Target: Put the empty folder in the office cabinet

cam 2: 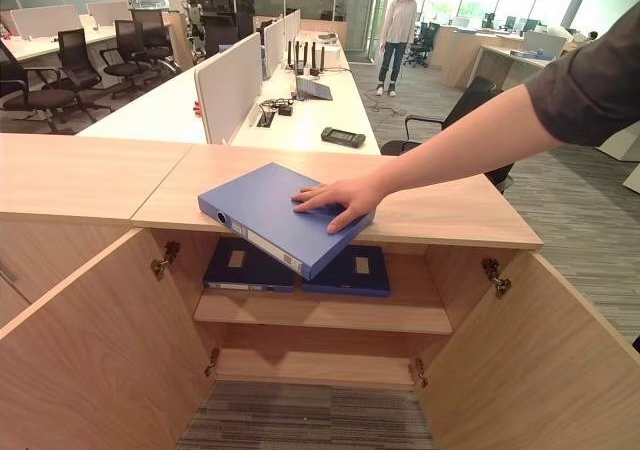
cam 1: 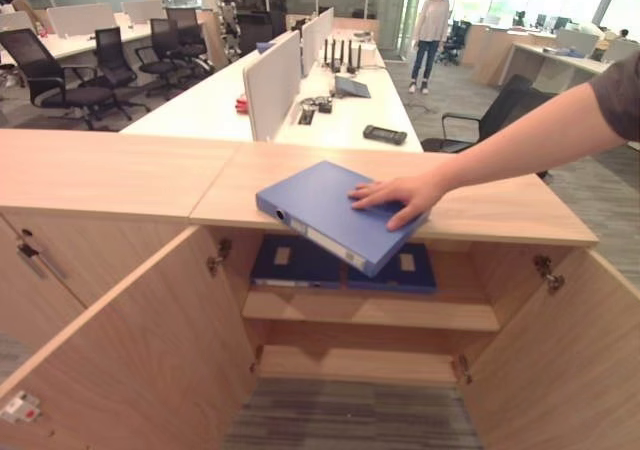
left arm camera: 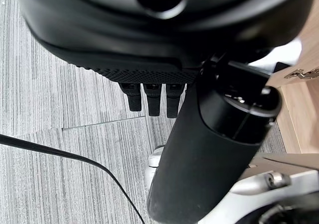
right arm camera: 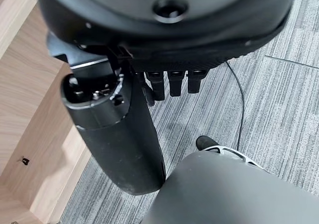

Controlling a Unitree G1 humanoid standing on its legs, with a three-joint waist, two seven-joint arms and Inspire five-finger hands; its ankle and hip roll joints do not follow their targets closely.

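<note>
Person's hand is pressing the blue folder on the worktop; left hand and right hand are hanging with fingers relaxed, holding nothing.

Head eyes overlook cabinet; wrist cameras face floor.

An open-plan office: long desks with dividers, swivel chairs, grey carpet.
</note>
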